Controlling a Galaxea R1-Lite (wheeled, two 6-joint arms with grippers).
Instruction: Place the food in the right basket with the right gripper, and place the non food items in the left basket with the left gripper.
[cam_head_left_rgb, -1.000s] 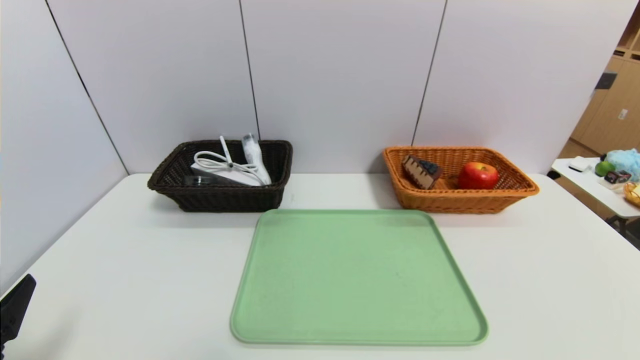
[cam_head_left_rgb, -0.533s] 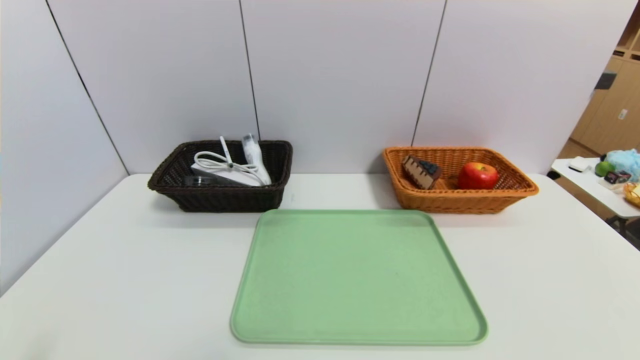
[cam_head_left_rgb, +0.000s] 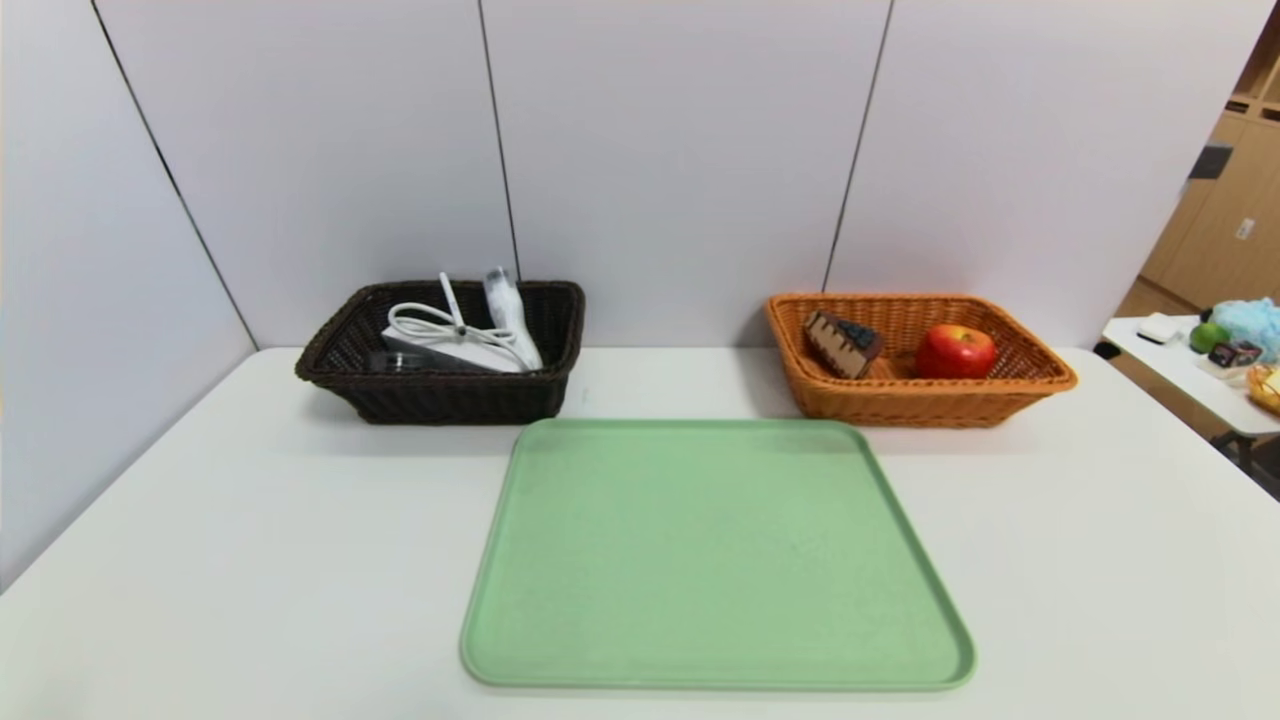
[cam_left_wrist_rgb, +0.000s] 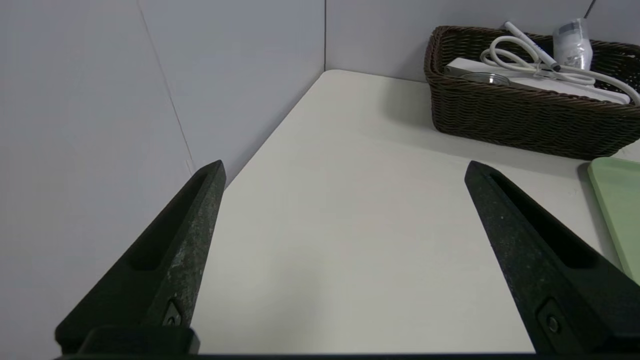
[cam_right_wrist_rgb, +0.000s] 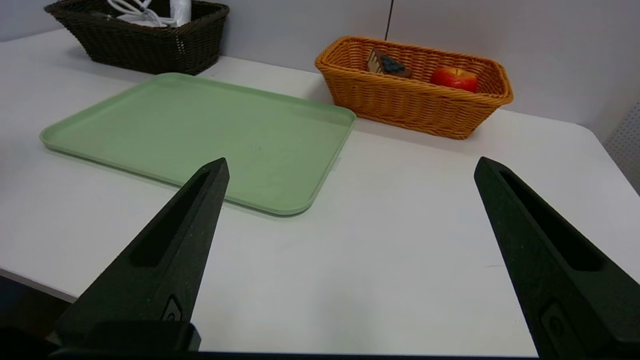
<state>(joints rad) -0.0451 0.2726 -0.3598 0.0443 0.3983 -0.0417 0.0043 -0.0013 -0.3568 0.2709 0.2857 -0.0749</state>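
The dark brown left basket (cam_head_left_rgb: 440, 395) at the back left holds the white power strip (cam_head_left_rgb: 455, 352) with its coiled cord, a white pen (cam_head_left_rgb: 450, 297), a clear bottle (cam_head_left_rgb: 510, 310) and a small glass dish (cam_head_left_rgb: 392, 360). In the orange right basket (cam_head_left_rgb: 915, 398) lie the cake wedge (cam_head_left_rgb: 843, 343) and the red apple (cam_head_left_rgb: 956, 351). Neither arm shows in the head view. My left gripper (cam_left_wrist_rgb: 343, 167) hangs open over bare table near the left wall, the left basket (cam_left_wrist_rgb: 525, 117) beyond it. My right gripper (cam_right_wrist_rgb: 351, 165) is open above the table's near right part, empty.
A bare green tray (cam_head_left_rgb: 715, 555) lies in the middle of the white table (cam_head_left_rgb: 250, 520). Grey wall panels close the back and left. A side table (cam_head_left_rgb: 1195, 380) with odds and ends stands off to the right.
The left arm's dark tip, seen at the lower left edge of the head view a second ago, has withdrawn out of that view. My right gripper has risen a little and turned; no object has moved.
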